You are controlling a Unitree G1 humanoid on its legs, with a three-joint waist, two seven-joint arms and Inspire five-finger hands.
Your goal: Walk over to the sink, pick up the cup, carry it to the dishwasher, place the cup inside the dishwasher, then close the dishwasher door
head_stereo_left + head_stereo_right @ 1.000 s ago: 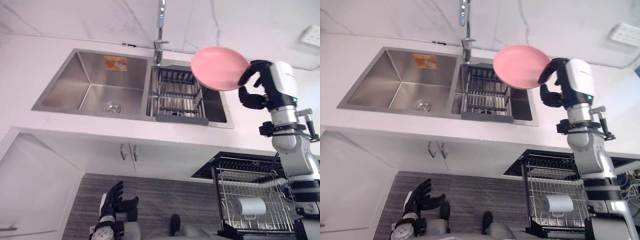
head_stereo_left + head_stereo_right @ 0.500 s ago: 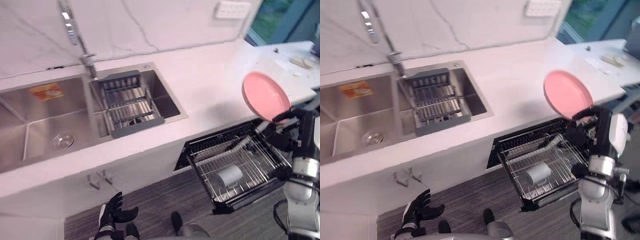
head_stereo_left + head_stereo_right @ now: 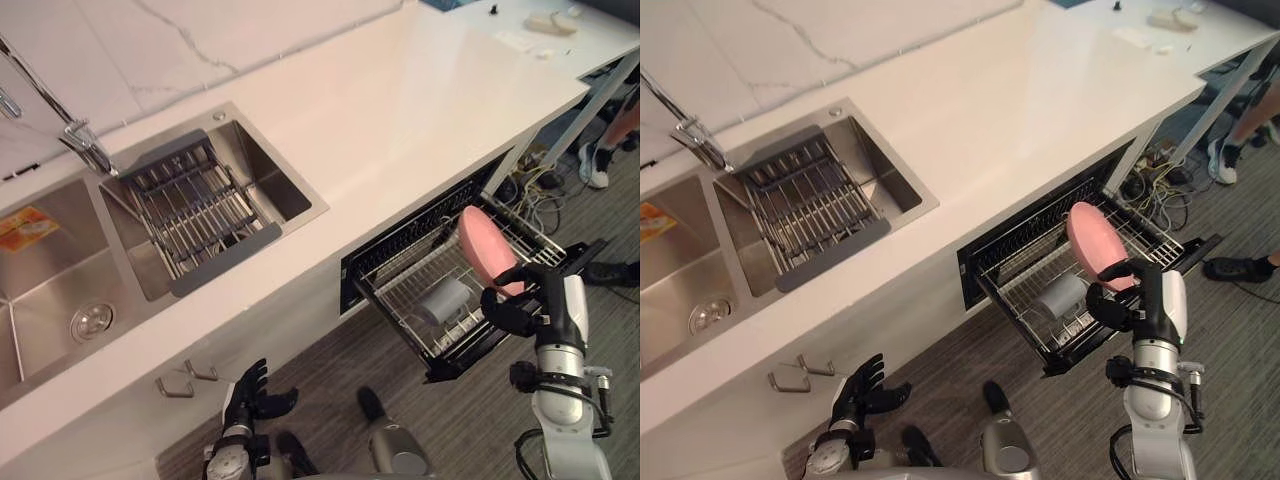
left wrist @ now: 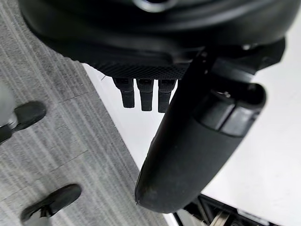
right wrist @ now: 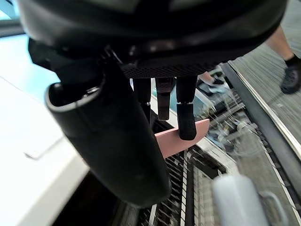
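Near the right hand [image 3: 535, 305], clamped on a pink plate [image 3: 482, 245], a cup [image 3: 445, 300] lies in the dishwasher rack [image 3: 395, 295]. Lowered askew, the plate could strike that cup.

Pink plate [image 3: 487, 250] tilted over open dishwasher rack [image 3: 395, 300] (pale cup [image 3: 445, 300] sideways inside)

No legible text or numbers found. The orange sticker [image 3: 24, 226] on the sink [image 3: 50, 295] wall cannot be read.
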